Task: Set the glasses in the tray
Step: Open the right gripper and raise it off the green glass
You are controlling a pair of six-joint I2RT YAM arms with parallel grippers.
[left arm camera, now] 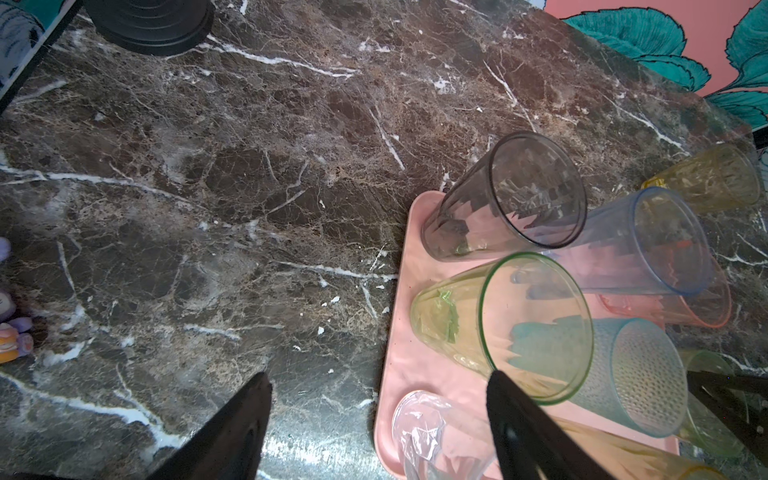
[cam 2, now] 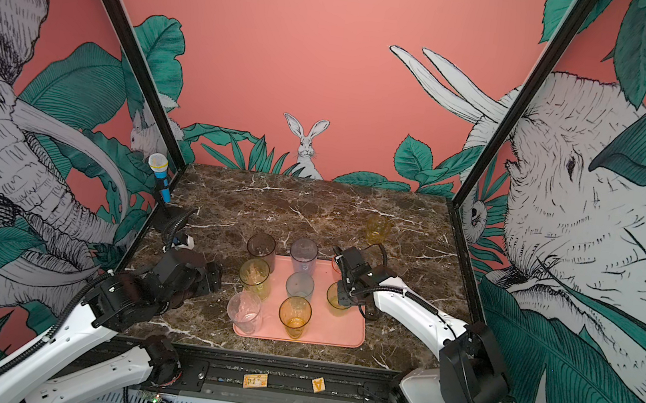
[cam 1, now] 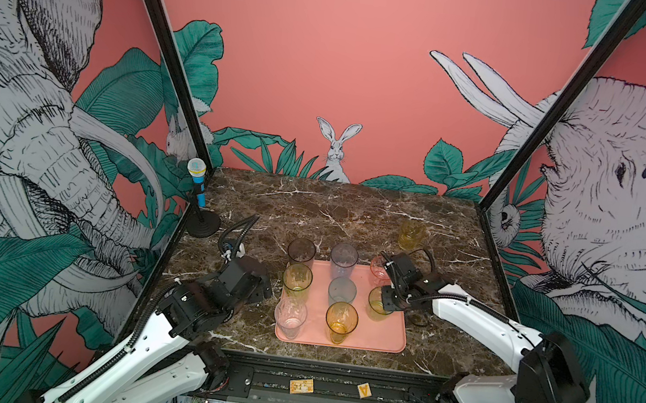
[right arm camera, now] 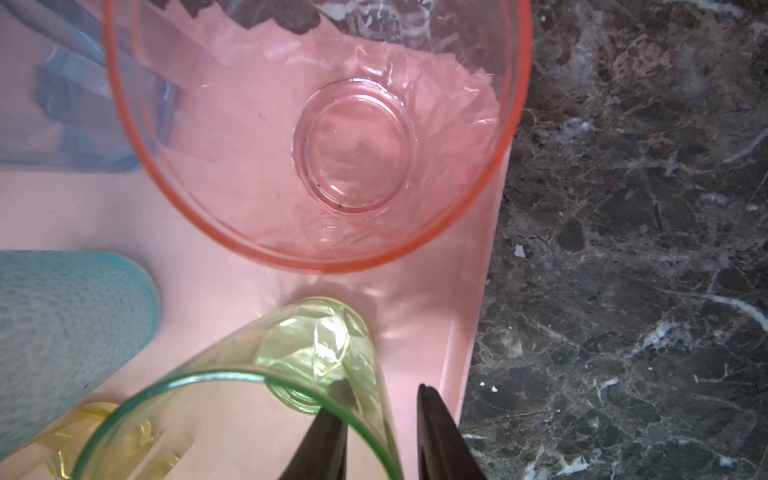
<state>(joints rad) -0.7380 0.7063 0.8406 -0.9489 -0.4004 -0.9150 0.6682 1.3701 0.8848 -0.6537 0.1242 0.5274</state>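
The pink tray (cam 1: 377, 339) lies on the marble table and holds several glasses: smoky grey (cam 1: 301, 251), lilac-blue (cam 1: 343, 259), pink (right arm camera: 316, 137), tall green (left arm camera: 498, 324), teal-grey (cam 1: 342, 290), clear (cam 1: 290, 316) and amber (cam 1: 341, 321). A short green glass (right arm camera: 316, 353) stands at the tray's right edge. My right gripper (right arm camera: 378, 399) straddles its wall, one finger inside and one outside with a gap, open. One short amber glass (cam 1: 412, 234) stands on the table behind the tray. My left gripper (left arm camera: 380, 415) hangs open and empty at the tray's left edge.
A blue toy microphone (cam 1: 199, 191) on a black stand (left arm camera: 149, 25) stands at the table's back left corner. Printed walls and black frame posts close the table on three sides.
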